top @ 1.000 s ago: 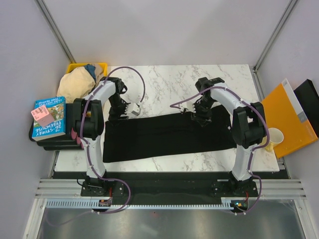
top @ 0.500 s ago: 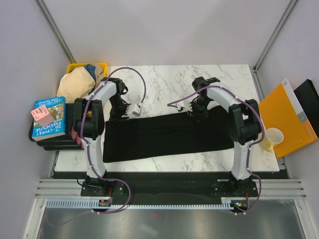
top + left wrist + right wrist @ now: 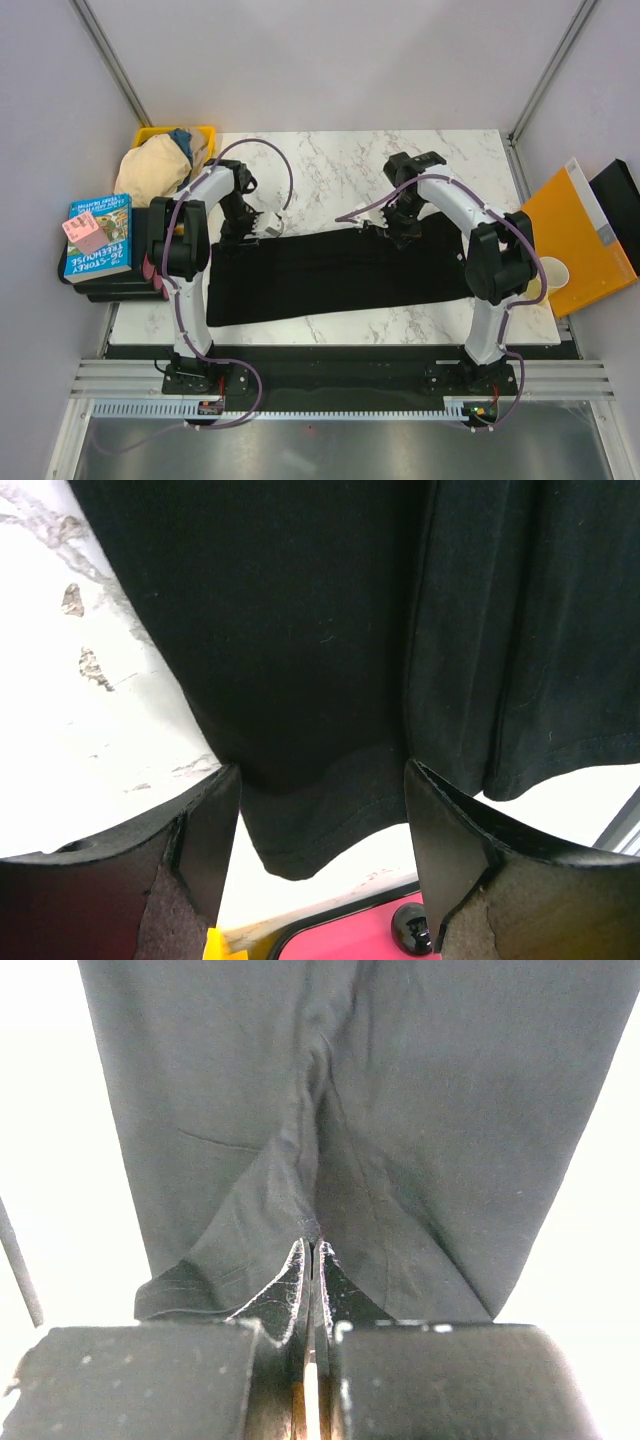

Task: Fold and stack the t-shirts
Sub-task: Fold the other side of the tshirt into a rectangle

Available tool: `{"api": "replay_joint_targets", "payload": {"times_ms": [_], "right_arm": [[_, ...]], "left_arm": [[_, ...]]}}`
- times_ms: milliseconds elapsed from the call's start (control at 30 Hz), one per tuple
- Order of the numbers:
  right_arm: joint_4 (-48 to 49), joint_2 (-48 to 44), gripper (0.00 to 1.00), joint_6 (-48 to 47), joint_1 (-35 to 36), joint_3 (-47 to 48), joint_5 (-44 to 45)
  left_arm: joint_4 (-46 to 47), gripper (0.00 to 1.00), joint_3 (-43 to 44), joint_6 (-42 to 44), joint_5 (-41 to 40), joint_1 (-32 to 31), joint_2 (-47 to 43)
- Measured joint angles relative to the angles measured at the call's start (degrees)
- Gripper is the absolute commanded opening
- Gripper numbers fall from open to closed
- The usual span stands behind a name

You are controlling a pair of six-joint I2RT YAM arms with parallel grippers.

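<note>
A black t-shirt (image 3: 340,270) lies on the marble table (image 3: 340,160), folded into a long band from left to right. My left gripper (image 3: 245,222) hovers over its far left corner. Its jaws stand open in the left wrist view (image 3: 320,780), with the hemmed corner of the t-shirt (image 3: 300,630) between and below them, untouched. My right gripper (image 3: 400,232) is over the band, right of centre. In the right wrist view it (image 3: 315,1245) is shut on a pinch of the t-shirt (image 3: 400,1110), and creases run up to its tips.
A yellow bin (image 3: 150,133) with a heap of beige cloth (image 3: 155,165) sits at the back left. Books (image 3: 98,238) are stacked off the left edge. An orange folder (image 3: 575,235) and a paper cup (image 3: 550,272) lie off the right edge.
My right gripper has shut on a pinch of the t-shirt, and its arm has shifted slightly. The left gripper has stayed open in place.
</note>
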Motion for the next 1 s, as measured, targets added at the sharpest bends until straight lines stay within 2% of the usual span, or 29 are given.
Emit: {"api": "replay_joint_targets", "payload": {"times_ms": [533,567,600,633,667,733,900,1000], "right_arm": [[-1.27,-9.2,0.0,0.07,11.74,-9.9,-0.94],[-1.25,-9.84,0.04,0.28,12.66,-10.36,-1.16],[-1.29,-10.27,0.2,0.44,13.38,-10.58,-1.38],[-1.29,-10.6,0.55,0.63,13.84,-10.71,-1.53],[-1.4,-10.86,0.63,0.9,14.4,-10.78,-1.73],[-1.55,-11.04,0.73,1.38,14.97,-10.78,-1.84],[-1.62,-11.04,0.76,1.6,14.21,-10.8,-1.73],[-1.7,-10.97,0.64,1.84,12.79,-10.71,-1.73]], "left_arm": [[0.28,0.73,-1.42,1.14,-0.5,-0.5,0.0],[0.31,0.73,-1.42,1.27,-0.52,-0.5,0.0],[0.28,0.73,-1.42,1.38,-0.55,-0.5,0.0],[0.26,0.73,-1.42,1.53,-0.55,-0.5,0.0],[0.24,0.73,-1.44,1.64,-0.57,-0.5,0.0],[0.2,0.73,-1.42,1.79,-0.57,-0.5,0.0],[0.02,0.73,-1.31,1.95,-0.76,-0.61,0.0],[0.0,0.73,-1.14,1.95,-0.79,-0.61,0.0]]}}
